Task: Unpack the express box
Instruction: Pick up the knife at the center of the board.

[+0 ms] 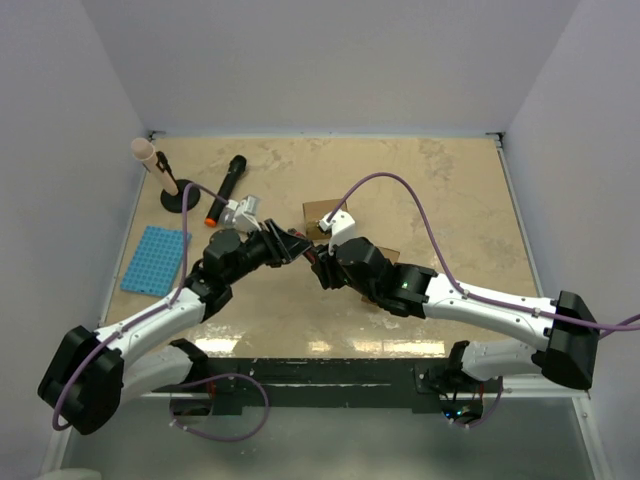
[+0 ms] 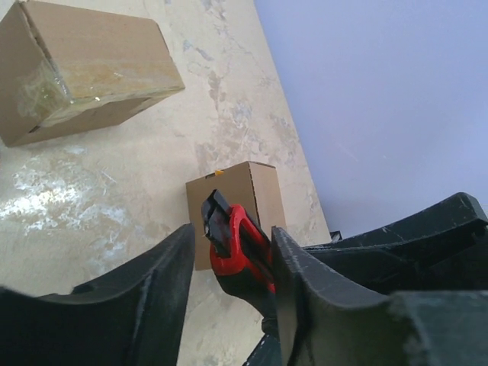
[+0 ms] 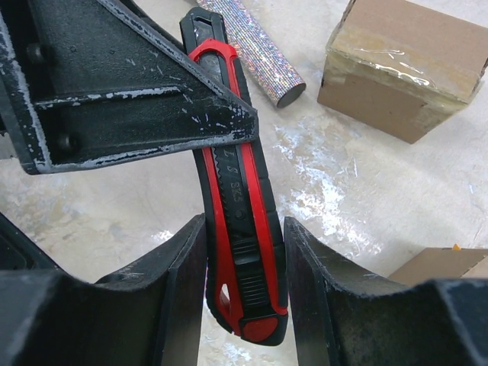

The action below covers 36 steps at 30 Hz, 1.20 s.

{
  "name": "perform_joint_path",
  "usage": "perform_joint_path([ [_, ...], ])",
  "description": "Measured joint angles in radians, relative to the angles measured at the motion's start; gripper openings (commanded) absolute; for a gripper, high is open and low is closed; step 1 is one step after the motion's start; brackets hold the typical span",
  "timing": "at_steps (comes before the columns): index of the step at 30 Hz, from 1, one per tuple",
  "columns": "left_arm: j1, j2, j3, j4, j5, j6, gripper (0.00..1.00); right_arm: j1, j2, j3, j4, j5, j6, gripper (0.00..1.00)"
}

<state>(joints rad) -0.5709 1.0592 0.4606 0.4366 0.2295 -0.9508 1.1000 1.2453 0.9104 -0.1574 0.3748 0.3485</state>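
The step in hand looks like a handover of the cutting tool, made before any cut. The express box [image 2: 84, 69] lies on the table [image 1: 450, 200], shut, with clear tape across its seam, so the unpacking proper is not yet begun.

The utility knife [image 3: 232, 191], red and black, hangs in the air near the express box and apart from it, with no blade seen out. The right gripper [image 3: 244, 221] is clamped on its lower handle, a finger pressed to each side. The left gripper [image 2: 232, 232] brackets the upper part of the same knife with its fingers close on both sides, but whether they grip it cannot be told.

Both arms reach inward from the near edge of the table, with forearms slanted toward each other and wrists meeting nose to nose near the express box, above the table.

A smaller carton [image 2: 236, 206] stands near the express box without touching it, and a glittery cylinder [image 3: 252, 53] lies on the table on the other side of it.

The next move likely calls for one sure grip before the other lets go. After that the blade must be slid out and the knife brought to the taped seam of the express box at a shallow angle. A slack hold at the handover could drop the knife beside the express box
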Motion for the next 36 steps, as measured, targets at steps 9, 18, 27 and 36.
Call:
perform_joint_path([
  [9,0.000,0.014,-0.029,0.129,0.041,-0.032,0.18,0.002,0.000,-0.003,-0.002,-0.005,0.000,0.00],
  [18,0.001,0.056,-0.086,0.280,0.089,-0.085,0.51,0.006,0.001,-0.008,-0.003,-0.010,-0.002,0.00],
  [27,-0.001,0.069,-0.087,0.288,0.109,-0.089,0.46,0.006,0.000,-0.008,0.008,-0.008,-0.010,0.00],
  [36,-0.001,0.081,-0.093,0.340,0.120,-0.106,0.13,0.008,-0.002,-0.008,0.011,-0.010,-0.019,0.00],
])
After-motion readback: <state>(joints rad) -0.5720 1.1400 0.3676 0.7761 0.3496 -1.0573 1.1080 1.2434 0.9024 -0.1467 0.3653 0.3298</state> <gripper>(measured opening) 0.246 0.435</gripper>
